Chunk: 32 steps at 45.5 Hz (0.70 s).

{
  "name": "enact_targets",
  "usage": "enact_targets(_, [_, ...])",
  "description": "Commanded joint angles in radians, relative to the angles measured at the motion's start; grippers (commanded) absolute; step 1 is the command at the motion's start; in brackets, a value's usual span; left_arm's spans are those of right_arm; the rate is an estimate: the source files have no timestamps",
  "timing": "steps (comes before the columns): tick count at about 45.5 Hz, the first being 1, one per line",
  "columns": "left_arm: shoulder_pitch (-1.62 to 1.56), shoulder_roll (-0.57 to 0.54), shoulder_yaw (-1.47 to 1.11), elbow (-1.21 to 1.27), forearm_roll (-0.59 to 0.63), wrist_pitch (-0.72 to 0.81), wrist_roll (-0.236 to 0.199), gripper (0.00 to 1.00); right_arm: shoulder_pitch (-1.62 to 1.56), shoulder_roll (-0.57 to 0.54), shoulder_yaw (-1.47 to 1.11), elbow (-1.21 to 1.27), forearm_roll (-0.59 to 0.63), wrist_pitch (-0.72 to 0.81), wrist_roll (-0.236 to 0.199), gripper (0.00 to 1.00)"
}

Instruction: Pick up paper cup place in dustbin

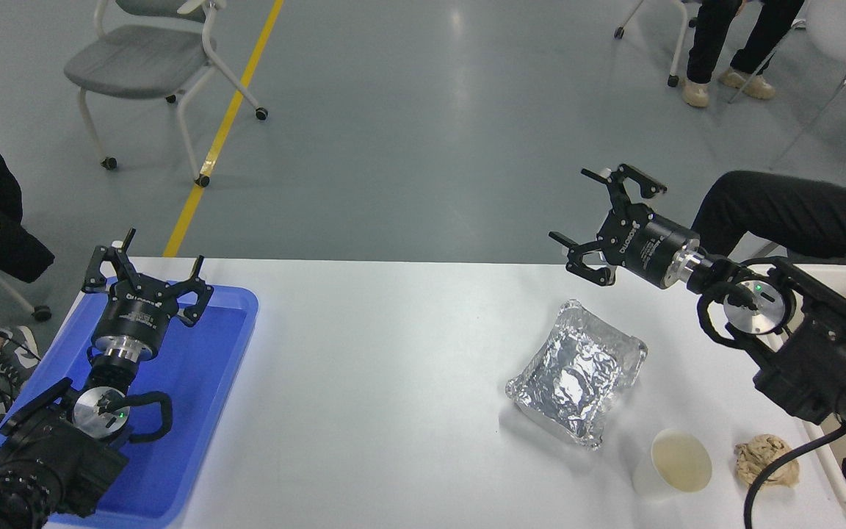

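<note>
The white paper cup (672, 463) stands upright on the table near the front right, its cream inside showing. The cream dustbin (830, 270) is at the right edge, mostly hidden behind my right arm. My right gripper (593, 214) is open and empty, raised above the table's far edge, well behind and above the cup. My left gripper (145, 273) is open and parked over the blue tray (210, 367) at the lower left.
A crinkled silver foil container (577, 371) sits between the cup and my right gripper. A crumpled brown paper wad (764, 458) lies right of the cup. A person's dark-clad leg (790, 213) is at the far right; chairs stand beyond.
</note>
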Motion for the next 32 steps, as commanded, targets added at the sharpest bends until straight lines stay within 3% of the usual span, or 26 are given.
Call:
enact_targets(1, [0.0,-0.001,0.0,0.0,0.0,0.0,0.002,1.0,0.171,-0.114,-0.29,0.1,-0.016,-0.025,0.001,1.0])
enact_targets(12, [0.0,-0.001,0.001,0.0,0.0,0.0,0.002,1.0,0.38,-0.195,-0.658,0.224,-0.04,-0.026,0.001,1.0])
enact_targets(32, [0.0,-0.001,0.0,0.0,0.0,0.0,0.002,1.0,0.887,-0.177,-1.334,0.522,-0.122,-0.026,-0.001,1.0])
